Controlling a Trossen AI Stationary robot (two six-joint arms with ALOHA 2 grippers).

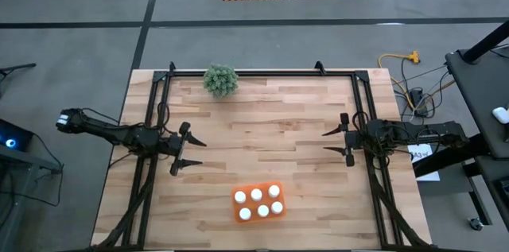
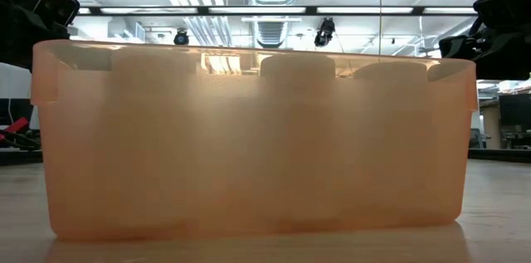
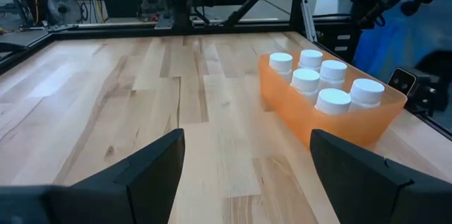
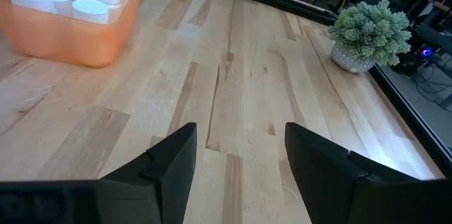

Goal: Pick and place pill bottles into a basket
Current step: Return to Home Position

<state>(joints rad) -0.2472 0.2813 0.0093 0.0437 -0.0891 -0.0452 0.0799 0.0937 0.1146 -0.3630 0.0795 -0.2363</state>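
The orange basket [image 1: 258,203] stands on the table near its near edge, and several white pill bottles [image 1: 257,195] stand upright inside it. The basket also shows in the left wrist view [image 3: 332,114], the right wrist view [image 4: 67,33] and, close up, in the low view [image 2: 249,147]. My left gripper [image 1: 195,152] is open and empty over the table's left part, to the far left of the basket. My right gripper [image 1: 332,141] is open and empty over the right part, to the far right of the basket.
A small green bushy plant [image 1: 220,79] in a pot stands at the table's far edge; it also shows in the right wrist view [image 4: 369,33]. Black frame rails [image 1: 159,117] run along the table's left, right and far sides. Bare wood lies between the grippers.
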